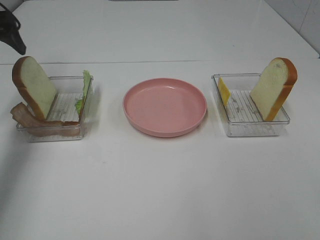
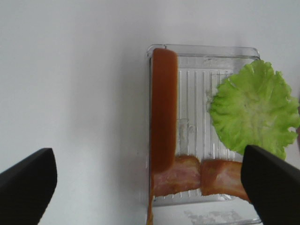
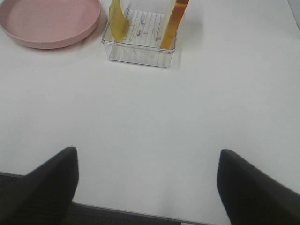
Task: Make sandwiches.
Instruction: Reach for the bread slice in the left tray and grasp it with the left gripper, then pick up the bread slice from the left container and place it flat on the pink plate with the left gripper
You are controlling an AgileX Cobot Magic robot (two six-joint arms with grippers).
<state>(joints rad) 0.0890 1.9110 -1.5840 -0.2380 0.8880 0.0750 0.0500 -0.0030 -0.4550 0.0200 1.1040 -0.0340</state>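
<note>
The sandwich parts lie apart in two clear trays. The left tray (image 1: 30, 134) holds a bread slice (image 1: 34, 86) standing on edge, brown bacon strips (image 1: 30, 120) and a green lettuce leaf (image 1: 86, 85). The right tray (image 1: 250, 131) holds a yellow cheese square (image 1: 223, 91) and a second bread slice (image 1: 274, 87). My left gripper (image 2: 147, 161) is open and empty above the left tray; its view shows the bread's crust (image 2: 164, 117), lettuce (image 2: 255, 110) and bacon (image 2: 187, 177). My right gripper (image 3: 147, 157) is open and empty over bare table, well short of the right tray (image 3: 140, 54).
A round pink plate (image 1: 165, 106) sits between the trays with nothing on it; its rim shows in the right wrist view (image 3: 47, 42). A dark part of the left arm (image 1: 12, 32) shows at the far left edge. White table all around.
</note>
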